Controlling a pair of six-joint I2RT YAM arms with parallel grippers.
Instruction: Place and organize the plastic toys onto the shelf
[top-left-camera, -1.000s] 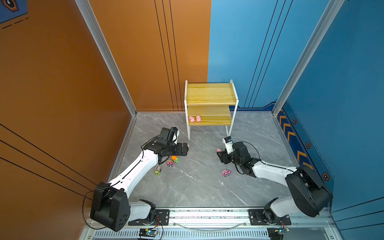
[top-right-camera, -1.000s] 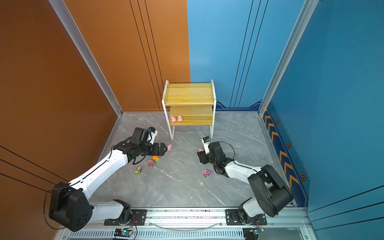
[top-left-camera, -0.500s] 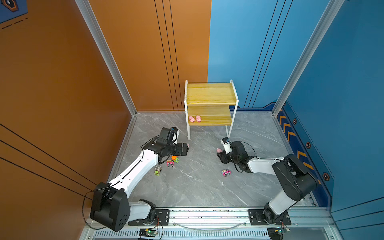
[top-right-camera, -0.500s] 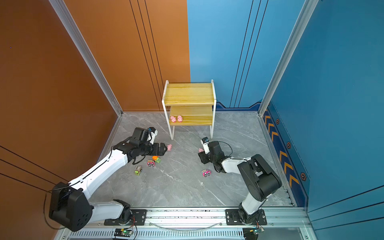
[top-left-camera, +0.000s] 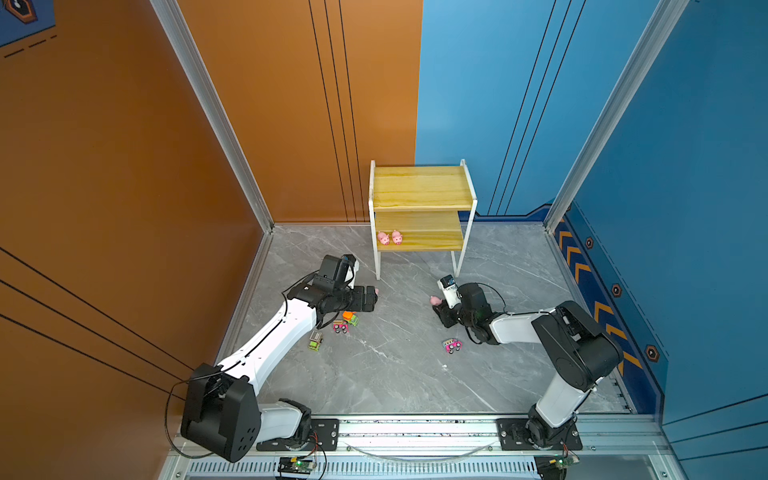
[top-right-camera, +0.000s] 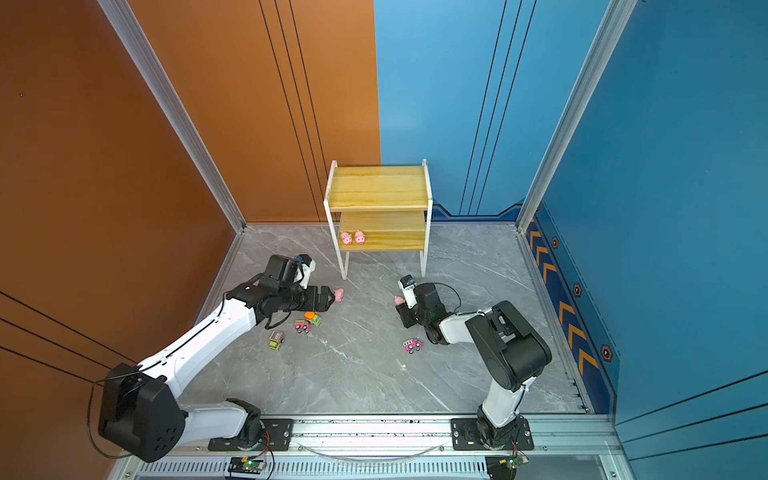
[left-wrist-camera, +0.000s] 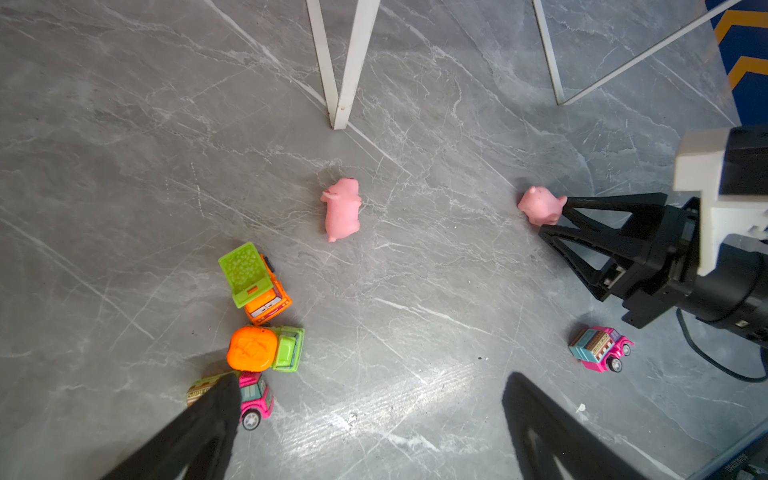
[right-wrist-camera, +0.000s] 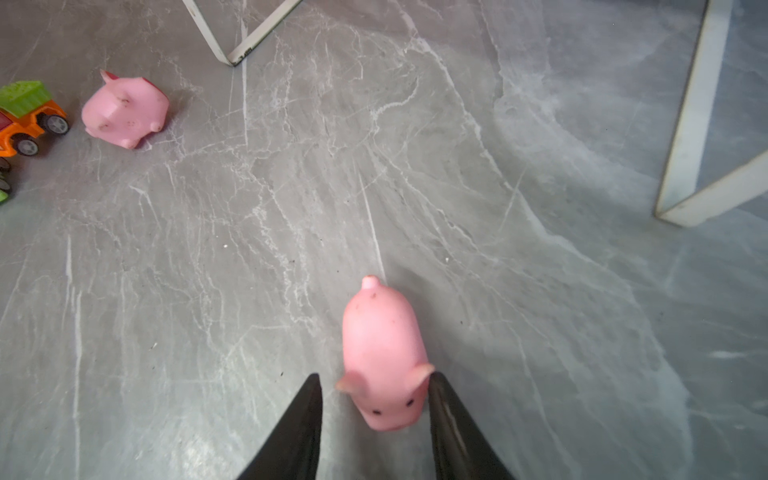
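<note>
Right wrist view: your R pincer (right-wrist-camera: 374, 376) is straddling the head of a pink pig (right-wrist-camera: 380, 340) on the counter (right-wrist-camera: 540, 249), jaws part-spread, one finger (right-wrist-camera: 451, 419) touching an ear. L pincer (left-wrist-camera: 372, 380) is hovering wide open nr the trucks (left-wrist-camera: 266, 349). Two pigs (top-left-camera: 383, 238) are sitting on the lower board of the shelf (top-left-camera: 419, 187).

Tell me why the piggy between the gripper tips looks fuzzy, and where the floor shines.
Right wrist view: the pig is very near the lens, so its face goes soft; left wrist view: a pale glare patch on the floor; both top views: sharp.
</note>
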